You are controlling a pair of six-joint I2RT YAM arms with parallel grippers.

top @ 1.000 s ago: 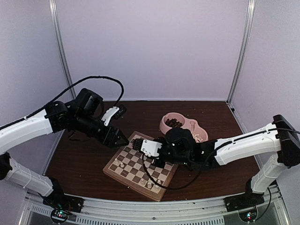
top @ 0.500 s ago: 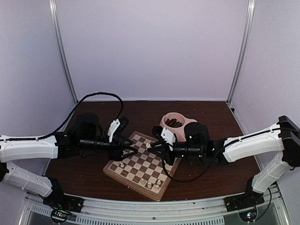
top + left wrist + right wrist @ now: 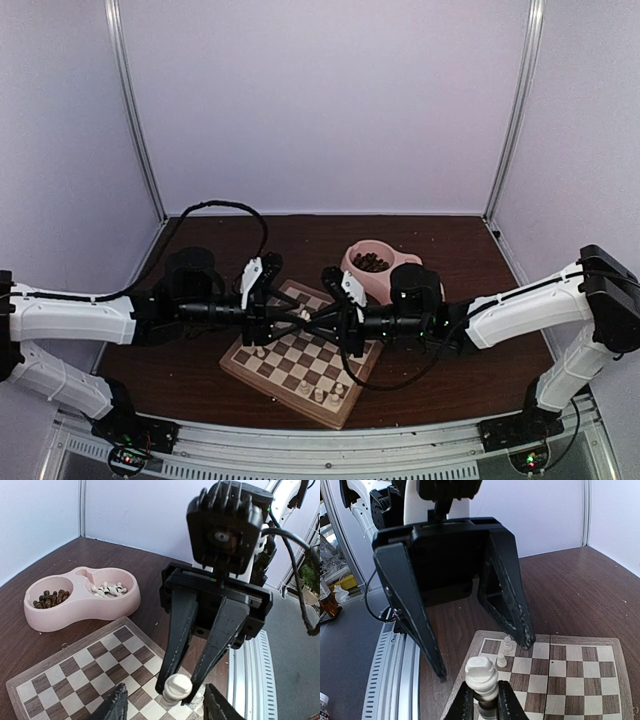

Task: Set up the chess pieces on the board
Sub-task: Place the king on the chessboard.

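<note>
A cream chess piece (image 3: 481,676) is held above the board (image 3: 300,362), with my right gripper (image 3: 485,707) shut on its lower half. In the left wrist view the piece (image 3: 176,686) sits between the right gripper's black fingers (image 3: 180,625). My left gripper (image 3: 166,707) faces it tip to tip, open, one finger on each side of the piece and not touching it. From above, the two grippers (image 3: 290,318) (image 3: 313,320) meet over the board's far edge. Several cream pieces (image 3: 320,393) stand on the near squares, and two more (image 3: 505,651) stand by a corner.
The pink double bowl (image 3: 385,268) stands just behind the board, with dark brown pieces (image 3: 47,597) in one cup and cream pieces (image 3: 107,589) in the other. Bare brown table (image 3: 450,370) lies to the right of the board. White walls close the cell on three sides.
Both arms have stretched out low and level towards each other. The right gripper kept the cream piece at the board's far edge. The left gripper came round it, its jaws narrowing.
</note>
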